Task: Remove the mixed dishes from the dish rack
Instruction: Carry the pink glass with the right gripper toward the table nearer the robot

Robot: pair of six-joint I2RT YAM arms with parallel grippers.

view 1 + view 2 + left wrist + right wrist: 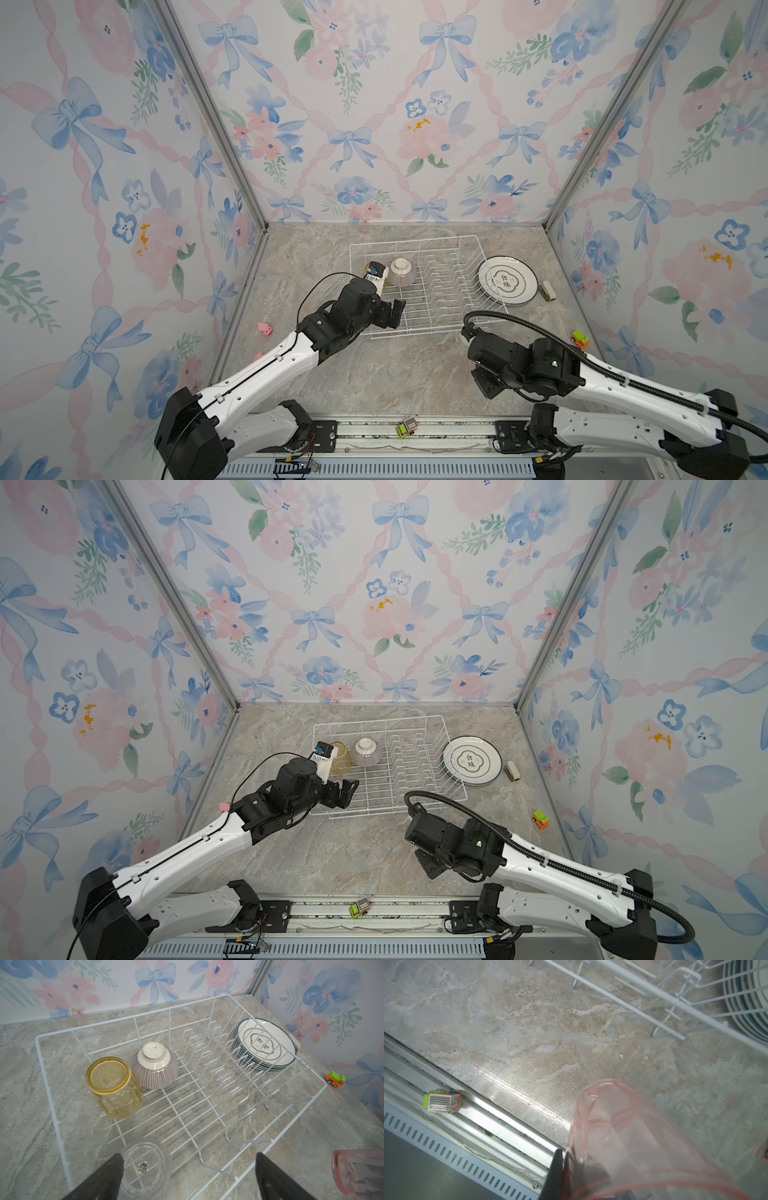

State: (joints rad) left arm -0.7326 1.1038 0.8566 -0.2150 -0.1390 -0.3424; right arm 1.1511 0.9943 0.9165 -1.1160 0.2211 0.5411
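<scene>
The white wire dish rack [415,240] [378,721] [145,1014] stands at the back middle of the table. Inside it, a ribbed purplish bowl [401,272] [366,752] [155,1066] and a yellow tumbler [341,755] [115,1086] sit upside down. A clear tumbler [145,1167] stands in the near-left corner. My left gripper [392,311] [347,791] [189,1155] hovers open over that corner, one finger above the clear tumbler. A stack of plates [506,279] [471,761] [265,1045] lies on the table right of the rack. My right gripper [484,384] [571,1159] is shut on the wall of a pink tumbler [633,1136] [359,1174].
A green and orange toy truck [580,338] [335,1079] sits near the right wall. Another toy truck [406,428] [442,1103] lies on the front rail. A pink pig toy [265,329] is by the left wall, and a small cream object [547,291] lies beside the plates.
</scene>
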